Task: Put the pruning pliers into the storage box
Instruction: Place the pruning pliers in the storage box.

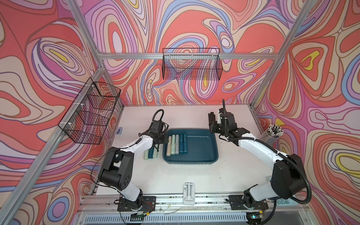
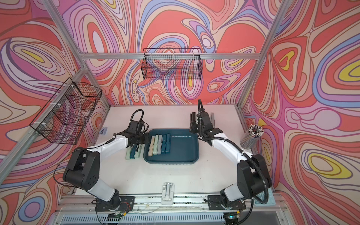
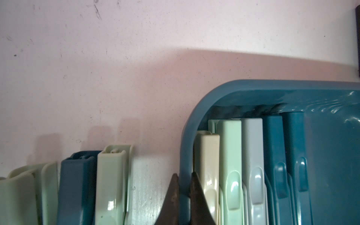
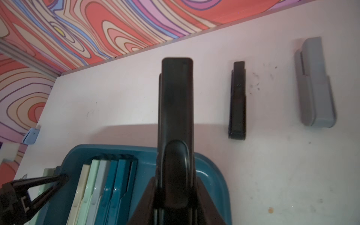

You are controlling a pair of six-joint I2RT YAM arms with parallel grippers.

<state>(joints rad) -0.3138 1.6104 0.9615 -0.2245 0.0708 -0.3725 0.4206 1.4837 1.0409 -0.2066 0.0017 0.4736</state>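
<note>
The right hand (image 4: 176, 181) is partway closed on a narrow, bar-shaped black pruning plier (image 4: 176, 97), which sticks out lengthwise ahead of the fingers. It is raised near the far right corner of the storage box (image 1: 191, 162), a shallow dark teal plastic tray with rounded corners on the white table (image 1: 175, 175). The plier's tip reaches past the far rim, so it is not in yet.

The left hand (image 3: 184, 176) is shut tight on the box's left wall, one finger outside the rim and one inside. The inner finger is touching or just beside the cream plier (image 3: 207, 165); I can't tell which.

In the box, a row of five pliers (image 1: 176, 145) lies side by side against the left wall: cream, pale green, grey and two dark teal. The right half of the floor is bare.

On the table, three pliers (image 1: 151, 153) lie just left of the box, partly under the left arm. A second black plier (image 4: 237, 101) and a grey plier (image 4: 315, 83) lie beyond the far right corner.

Risks, as I judge them:
- **Far rim:** lowered straight from here, the tip likely catches the rim or lands outside. It needs pulling back over the bare floor first.
- **Release height:** let go from up high, the hard plastic could bounce and end up crosswise on the row.
- **Left arm:** any movement while the wall is pinched drags or tips the box and shifts the row.
- **Left hand opening:** the inner finger may nudge the cream plier.
- **Arm clash:** if the right hand swings toward the row, the arms get close.
</note>
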